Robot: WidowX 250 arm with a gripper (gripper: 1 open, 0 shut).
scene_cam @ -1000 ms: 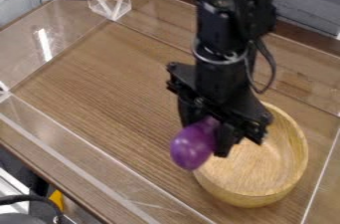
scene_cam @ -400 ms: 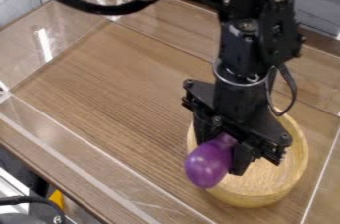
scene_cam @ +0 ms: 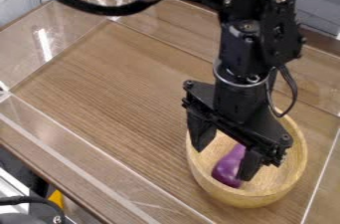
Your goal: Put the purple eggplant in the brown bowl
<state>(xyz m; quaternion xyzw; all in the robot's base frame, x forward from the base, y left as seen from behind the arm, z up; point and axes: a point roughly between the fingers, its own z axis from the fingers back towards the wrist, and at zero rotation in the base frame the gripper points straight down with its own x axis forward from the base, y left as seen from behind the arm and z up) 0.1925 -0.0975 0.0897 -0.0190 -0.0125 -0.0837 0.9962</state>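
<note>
A wood-grain table (scene_cam: 119,79) fenced by clear plastic walls (scene_cam: 54,39) carries the scene, with the black robot arm (scene_cam: 253,39) rising from the far edge and reaching straight down toward the near right corner. Below it sits the bowl (scene_cam: 299,168), pale wood with a thick rim, close to the near right corner of the table. The gripper (scene_cam: 238,150) hangs inside the bowl's rim, its fingers spread apart on either side of the hollow and clamped on nothing. The eggplant (scene_cam: 232,166) now lies in the bowl, between and just under the open fingers, against the near-left part of the hollow; whether a fingertip still brushes it cannot be told from this angle.

A moment earlier the fingers were pinched on the eggplant, which hung at the bowl's near-left rim, partly outside it. The fingers have since sprung wide and the eggplant has dropped inward onto the bowl's floor. The arm itself has barely shifted in that time.

By the look of it, the placing is done: the eggplant rests within the rim, free of the grip. What seems left is for the arm to lift clear without nudging the eggplant or tipping the bowl, since the fingers stand close around it.
</note>
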